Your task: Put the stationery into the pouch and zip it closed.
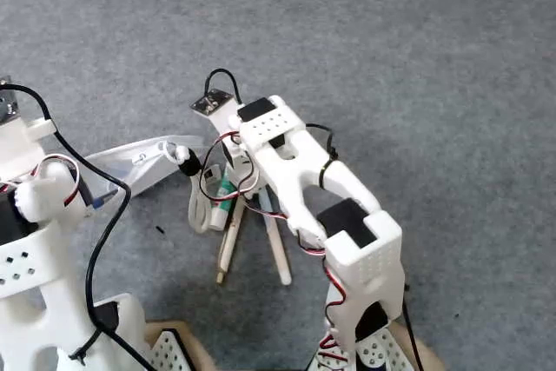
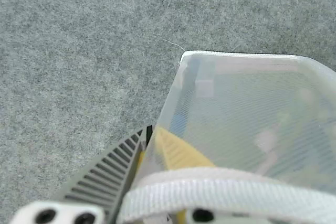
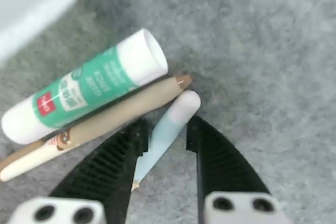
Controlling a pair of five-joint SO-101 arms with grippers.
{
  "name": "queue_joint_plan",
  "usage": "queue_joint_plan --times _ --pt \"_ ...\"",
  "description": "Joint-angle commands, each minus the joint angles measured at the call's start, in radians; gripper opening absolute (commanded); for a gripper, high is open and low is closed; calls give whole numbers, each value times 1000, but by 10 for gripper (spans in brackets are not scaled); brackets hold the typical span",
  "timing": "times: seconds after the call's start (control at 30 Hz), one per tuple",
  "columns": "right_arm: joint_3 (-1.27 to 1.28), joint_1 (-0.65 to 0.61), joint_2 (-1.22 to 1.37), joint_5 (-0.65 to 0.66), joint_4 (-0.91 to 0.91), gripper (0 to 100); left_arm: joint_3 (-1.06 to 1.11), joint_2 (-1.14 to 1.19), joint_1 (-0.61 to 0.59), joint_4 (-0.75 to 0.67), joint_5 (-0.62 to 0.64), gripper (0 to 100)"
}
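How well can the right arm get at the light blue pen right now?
Probably yes: the right gripper is open, straddling the light blue pen, though the tan pen lies close beside it.

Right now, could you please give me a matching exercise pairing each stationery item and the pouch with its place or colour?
Things:
1. glue stick
2. tan pen
3. light blue pen
4. mesh pouch

Place or colour:
A. between the open fingers of the right tool
B. gripped by the left tool
C. white with a green label
D. lying against the glue stick

Pairs: 1-C, 2-D, 3-A, 4-B
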Motion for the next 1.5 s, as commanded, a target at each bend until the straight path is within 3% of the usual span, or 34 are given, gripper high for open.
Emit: queue_joint_plan --times 0.0,0.2,0.43,0.77,1.03,1.47 --pt "-5 -8 -4 -8 -9 127 36 12 -19 -8 -3 28" --pt "1 -8 -4 -6 -48 42 36 12 -19 -8 -3 28" --pt "1 -6 -5 -2 -46 34 36 12 -19 -8 -3 28" --pt "-18 118 -94 0 -44 12 36 12 -19 -8 -3 28" --pt "-18 189 -303 0 -44 12 36 12 -19 -8 -3 28" --pt "-18 183 -852 -6 -137 12 65 12 -16 -8 -3 28"
